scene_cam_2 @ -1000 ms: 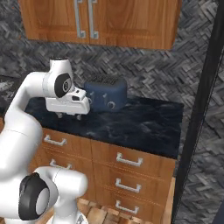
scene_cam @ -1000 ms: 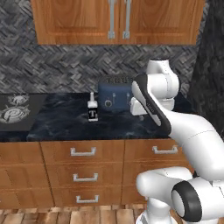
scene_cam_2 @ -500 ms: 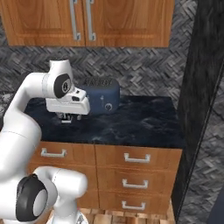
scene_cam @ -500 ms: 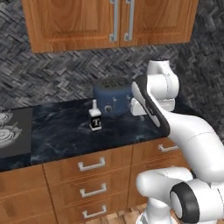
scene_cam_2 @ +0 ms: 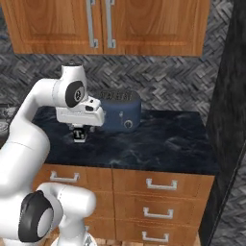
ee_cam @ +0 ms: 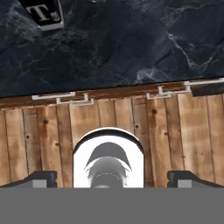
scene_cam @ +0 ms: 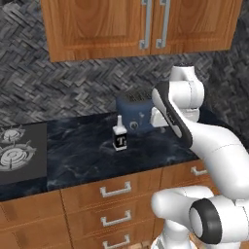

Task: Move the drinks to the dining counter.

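One bottle (scene_cam: 119, 136) in sight: squat, square, clear, white cap, black label with a single white "T". No other readable writing. It stands upright on the black marble worktop (scene_cam: 97, 151), just left of the blue toaster (scene_cam: 136, 112) and apart from it, with the stove burners (scene_cam: 14, 155) well off at 9 o'clock from it in the left base view.

Right base view: bottle (scene_cam_2: 79, 135) sits directly under the white hand, partly covered by it, "T" still legible; toaster (scene_cam_2: 117, 111) at 3 o'clock from it.

Hand view: the bottle (ee_cam: 43, 13) is at 11 o'clock, seen from above, cut by the top edge; the rest is marble top, drawer fronts and wood floor.

Gripper (ee_cam: 112, 177): fingertips (ee_cam: 39, 178) far apart at the two bottom corners of the hand view, jaws spread wide, nothing between them. It hangs above the floor in front of the worktop, not touching the bottle.

Counts:
- bottles: 1
- toasters: 1, two knobs on its front
- upper cabinet doors (scene_cam: 146, 24): two long handles side by side
- drawer handles (scene_cam: 115, 189): 4 in left base view, 4 in right base view
- burners: 2
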{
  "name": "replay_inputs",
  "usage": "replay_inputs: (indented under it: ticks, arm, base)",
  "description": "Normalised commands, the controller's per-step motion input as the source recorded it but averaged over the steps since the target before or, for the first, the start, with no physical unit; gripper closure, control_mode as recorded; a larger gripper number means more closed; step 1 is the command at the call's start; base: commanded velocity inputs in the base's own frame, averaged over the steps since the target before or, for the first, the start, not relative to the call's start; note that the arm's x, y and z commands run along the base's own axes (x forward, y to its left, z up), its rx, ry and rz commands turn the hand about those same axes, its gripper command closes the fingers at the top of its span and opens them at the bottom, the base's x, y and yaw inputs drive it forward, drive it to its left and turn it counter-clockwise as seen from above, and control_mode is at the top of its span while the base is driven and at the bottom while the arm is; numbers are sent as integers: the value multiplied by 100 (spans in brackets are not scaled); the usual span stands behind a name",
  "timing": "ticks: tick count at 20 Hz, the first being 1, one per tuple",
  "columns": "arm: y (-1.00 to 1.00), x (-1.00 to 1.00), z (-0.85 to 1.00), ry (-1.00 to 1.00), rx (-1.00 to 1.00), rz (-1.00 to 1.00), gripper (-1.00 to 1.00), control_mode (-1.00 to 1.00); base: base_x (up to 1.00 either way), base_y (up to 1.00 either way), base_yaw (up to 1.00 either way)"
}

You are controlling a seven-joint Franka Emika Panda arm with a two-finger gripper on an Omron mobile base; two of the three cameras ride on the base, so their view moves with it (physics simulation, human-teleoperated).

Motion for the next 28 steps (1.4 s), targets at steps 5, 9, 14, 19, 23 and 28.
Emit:
replay_inputs:
  ticks: [5,9,14,19,23,28]
  arm:
    - [0,0,0,0,0,0,-100,100]
    - [0,0,0,0,0,0,-100,100]
    - [0,0,0,0,0,0,-100,100]
    - [0,0,0,0,0,0,-100,100]
    - [0,0,0,0,0,0,-100,100]
    - [0,0,0,0,0,0,-100,100]
  base:
    - [25,51,14]
    - [52,3,15]
    - [51,-2,20]
    - [39,0,17]
    - [47,0,14]
    - [37,0,4]
